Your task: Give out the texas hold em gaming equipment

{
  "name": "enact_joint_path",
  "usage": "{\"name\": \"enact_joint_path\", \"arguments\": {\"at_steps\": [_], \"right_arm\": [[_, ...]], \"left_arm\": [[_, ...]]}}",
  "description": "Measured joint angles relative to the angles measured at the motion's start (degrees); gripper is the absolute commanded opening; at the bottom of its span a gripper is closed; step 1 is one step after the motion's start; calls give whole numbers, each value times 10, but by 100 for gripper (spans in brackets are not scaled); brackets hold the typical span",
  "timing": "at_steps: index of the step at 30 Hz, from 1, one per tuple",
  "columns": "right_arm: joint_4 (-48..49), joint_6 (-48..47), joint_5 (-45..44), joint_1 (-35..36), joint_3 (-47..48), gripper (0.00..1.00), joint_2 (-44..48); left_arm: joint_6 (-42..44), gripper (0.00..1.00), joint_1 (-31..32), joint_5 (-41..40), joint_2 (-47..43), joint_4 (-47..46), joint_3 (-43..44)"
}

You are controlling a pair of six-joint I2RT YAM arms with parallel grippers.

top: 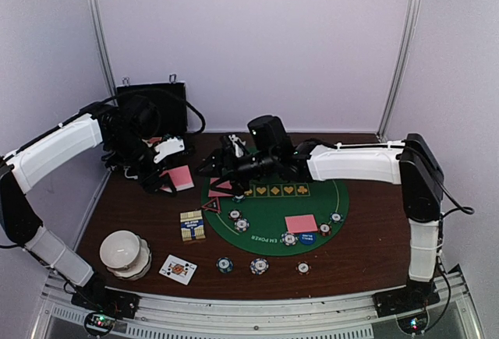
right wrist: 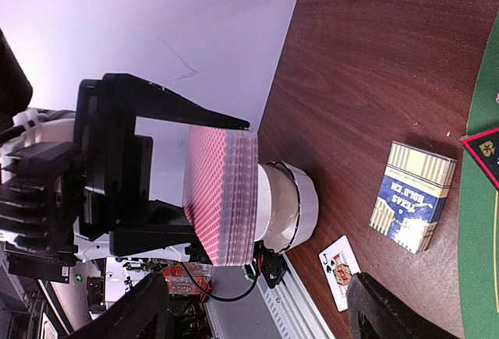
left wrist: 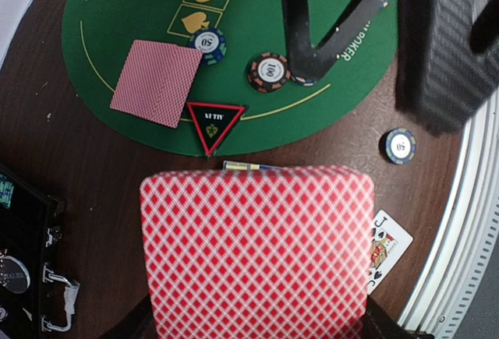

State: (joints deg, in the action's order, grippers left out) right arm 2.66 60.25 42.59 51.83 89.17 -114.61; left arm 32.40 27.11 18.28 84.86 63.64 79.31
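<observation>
Dealing is the step in hand. The left tool (top: pixel 165 181) is clamped on the deck of pink-backed cards (left wrist: pixel 257 253), held above the counter (top: pixel 125 206) beside the green felt mat (top: pixel 273 206). The right tool (top: pixel 218 172) gapes wide and holds nothing (its own view confirms this). Next it must probably pinch off one top card. Only the right wrist view shows the deck edge-on, many cards thick.

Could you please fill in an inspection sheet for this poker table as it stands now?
Surface: brown wooden table, round green felt mat.
Job's things: pink-backed card deck in left gripper; two pink-backed cards, striped round chips, blue round button, red-black triangle marker on mat; three chips, face-up jack card off it.
Clutter: blue-and-cream card box, white domed bowl stack, black hinged case.
Grippers: left shut on deck; right gripper open, empty.
Cables: black cable looping beside case.
Surroundings: pale walls, metal front rail.
</observation>
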Motion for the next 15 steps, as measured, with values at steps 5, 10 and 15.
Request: {"name": "enact_joint_path", "arguments": {"at_steps": [5,10,15], "right_arm": [[2,2,4,3,27,82,-21],[8,8,10,4,58,82,-43],[22,21,18,6,83,81,-74]], "left_arm": [[0,0,0,4,2,0,2],[-4,0,0,10,7,0,5],[-7,0,0,13,7,0,9]]}}
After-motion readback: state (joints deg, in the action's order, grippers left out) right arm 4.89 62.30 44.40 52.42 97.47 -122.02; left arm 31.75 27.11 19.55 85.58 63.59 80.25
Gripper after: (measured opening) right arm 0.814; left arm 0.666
